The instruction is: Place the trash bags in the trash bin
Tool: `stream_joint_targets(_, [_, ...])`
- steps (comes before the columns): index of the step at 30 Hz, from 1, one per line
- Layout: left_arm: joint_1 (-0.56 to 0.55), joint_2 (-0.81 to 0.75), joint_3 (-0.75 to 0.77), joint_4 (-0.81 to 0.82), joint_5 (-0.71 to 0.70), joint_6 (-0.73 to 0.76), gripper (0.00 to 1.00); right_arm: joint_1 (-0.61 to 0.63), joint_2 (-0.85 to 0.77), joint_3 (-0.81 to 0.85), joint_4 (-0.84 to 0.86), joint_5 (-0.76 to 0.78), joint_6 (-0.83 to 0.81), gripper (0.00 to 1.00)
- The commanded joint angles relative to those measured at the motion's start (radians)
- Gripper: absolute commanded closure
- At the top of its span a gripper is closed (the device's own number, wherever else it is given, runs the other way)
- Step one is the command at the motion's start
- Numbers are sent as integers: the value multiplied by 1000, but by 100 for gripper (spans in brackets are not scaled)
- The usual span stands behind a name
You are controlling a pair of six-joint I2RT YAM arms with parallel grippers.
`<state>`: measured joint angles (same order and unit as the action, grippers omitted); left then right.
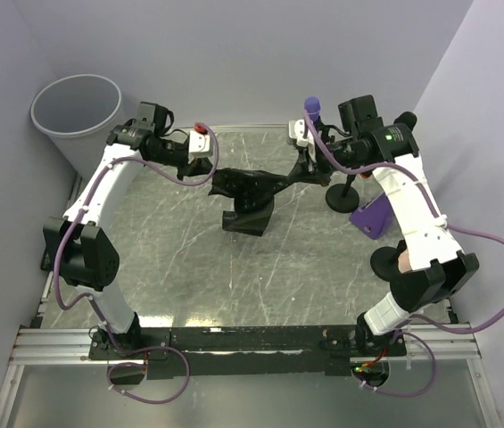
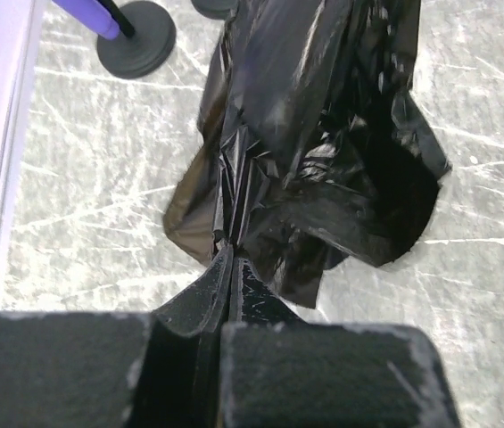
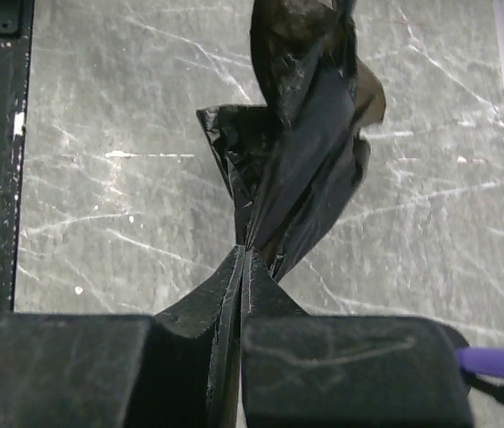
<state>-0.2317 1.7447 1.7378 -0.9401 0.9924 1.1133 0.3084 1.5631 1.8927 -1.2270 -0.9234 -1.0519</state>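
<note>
White arm shells (image 1: 109, 183), blk joints (image 1: 82, 254), purple cables (image 1: 501, 259), red knob (image 1: 201, 127), green LED (image 1: 387, 136), blk jaws

Lit evenly and softly from overhead, with harsh glare only at the table's front edge.

Casts only a faint, soft-edged shadow under the black trash bag (image 1: 250, 198) on the table (image 1: 189, 276); picks up a pale sheen along the scratches. Reads sharp throughout from above. Goes blurred and near-black close to both wrist lenses, at the left pincer (image 2: 232, 259) and right pincer (image 3: 244, 250). Catches glossy highlights on the folds, yet crushes deep creases to black, perhaps underexposed.
</note>
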Motion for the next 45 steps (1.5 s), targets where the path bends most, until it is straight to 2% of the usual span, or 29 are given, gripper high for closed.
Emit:
stream_joint_targets(1, [14, -45, 46, -66, 2, 37, 99, -55, -78, -43, -5, 8, -26, 100])
stream_joint_targets(6, [28, -56, 75, -95, 3, 46, 99, -84, -81, -101, -20, 69, -69, 100])
stream_joint_targets(9, [26, -73, 89, -66, 20, 8, 99, -81, -87, -122, 35, 63, -22, 97])
stream_joint_targets(10, [26, -77, 98, -56, 37, -6, 99, -68, -86, -118, 72, 64, 18, 88])
stream_joint_targets(11, [23, -79, 107, -48, 49, -26, 99, -54, -83, -112, 99, 69, 45, 73])
stream_joint_targets(12, [20, -82, 118, -43, 57, -36, 99, -33, -78, -106, 131, 73, 64, 64])
stream_joint_targets(13, [16, -82, 132, -42, 64, -49, 99, -10, -69, -100, 161, 80, 76, 56])
stream_joint_targets(16, [8, -86, 149, -42, 78, -78, 99, 76, -49, -116, 309, 95, 150, 42])
stream_joint_targets(20, [5, -97, 155, -43, 74, -110, 99, 187, 21, -98, 426, 90, 232, 37])
stream_joint_targets(22, [5, -108, 155, -45, 74, -127, 99, 227, 64, -87, 452, 71, 266, 30])
stream_joint_targets(25, [5, -135, 138, -22, 69, -154, 99, 255, 94, -132, 556, 72, 351, 28])
stream_joint_targets(28, [5, -169, 117, -12, 68, -158, 99, 264, 124, -132, 610, 100, 350, 22])
stream_joint_targets(36, [6, -200, 123, -22, 61, -156, 99, 284, 77, -297, 765, 139, 202, 21])
stream_joint_targets(38, [5, -200, 129, -17, 64, -167, 99, 284, 60, -348, 832, 170, 199, 23])
stream_joint_targets(41, [2, -200, 132, 0, 60, -193, 99, 282, 34, -405, 974, 202, 248, 37])
stream_joint_targets(42, [0, -200, 132, 0, 52, -191, 99, 282, 29, -405, 997, 205, 263, 46])
stream_joint_targets(43, [-1, -200, 132, -6, 46, -187, 99, 281, 26, -396, 1011, 204, 276, 55])
stream_joint_targets(45, [-3, -200, 129, -20, 32, -175, 99, 278, 28, -359, 991, 181, 282, 64])
